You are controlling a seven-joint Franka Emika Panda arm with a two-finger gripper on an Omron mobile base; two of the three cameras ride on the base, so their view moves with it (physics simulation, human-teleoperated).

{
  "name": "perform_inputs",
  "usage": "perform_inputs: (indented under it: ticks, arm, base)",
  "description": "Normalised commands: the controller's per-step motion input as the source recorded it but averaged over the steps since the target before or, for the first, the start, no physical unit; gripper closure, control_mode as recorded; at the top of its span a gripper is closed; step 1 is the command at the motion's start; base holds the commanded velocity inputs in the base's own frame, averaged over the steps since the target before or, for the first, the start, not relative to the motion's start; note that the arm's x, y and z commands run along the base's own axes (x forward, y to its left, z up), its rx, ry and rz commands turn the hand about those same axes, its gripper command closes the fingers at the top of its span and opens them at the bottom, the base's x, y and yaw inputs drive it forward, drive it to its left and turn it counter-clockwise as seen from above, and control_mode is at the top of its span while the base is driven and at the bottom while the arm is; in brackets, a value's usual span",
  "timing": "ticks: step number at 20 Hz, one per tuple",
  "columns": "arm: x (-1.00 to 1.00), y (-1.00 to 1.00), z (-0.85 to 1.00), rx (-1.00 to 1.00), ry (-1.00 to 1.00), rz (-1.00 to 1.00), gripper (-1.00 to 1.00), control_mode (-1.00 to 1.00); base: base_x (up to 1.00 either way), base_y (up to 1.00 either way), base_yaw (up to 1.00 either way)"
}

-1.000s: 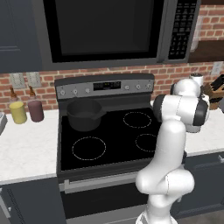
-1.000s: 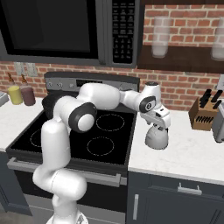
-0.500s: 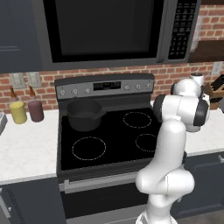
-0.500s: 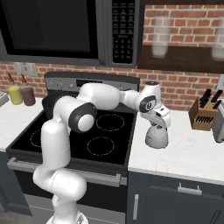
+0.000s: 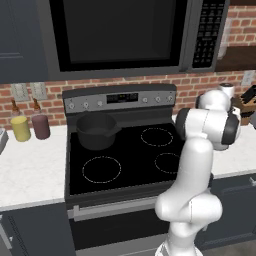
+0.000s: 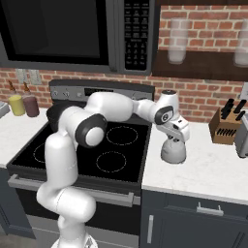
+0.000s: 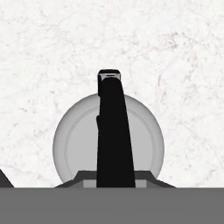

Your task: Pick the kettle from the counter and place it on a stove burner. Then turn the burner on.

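We are in a brick-backed kitchen with a white marbled counter [image 6: 203, 167] to the right of a black glass cooktop [image 6: 72, 152], and our jaws [image 6: 173, 139] are pinched shut on the dark arched handle [image 7: 113, 131] of the kettle [image 6: 173, 151]. The kettle sits on the counter just beside the cooktop's right edge, and across the glass lie a small stove burner [image 6: 111, 161] near the front and a dark pot [image 5: 96, 132] on the back left ring. We judge the main risk to be the thin handle pivoting in our grip on the lift, so the kettle swings and lands off the ring.
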Motion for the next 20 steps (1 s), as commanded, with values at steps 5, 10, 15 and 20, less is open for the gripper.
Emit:
perform_inputs:
  ticks: [5,10,15,20]
  arm:
    - [-0.43,0.00,0.15,0.02,-0.22,0.00,1.00,-1.00]
    - [-0.77,0.00,0.35,0.06,-0.27,0.00,1.00,-1.00]
    - [-0.79,0.26,0.50,0.09,-0.13,0.00,1.00,-1.00]
    - [-0.49,0.88,0.69,0.00,0.00,0.00,1.00,-1.00]
  base:
    - [0.00,0.00,0.00]
    - [0.00,0.00,0.00]
    - [0.00,0.00,0.00]
    - [0.00,0.00,0.00]
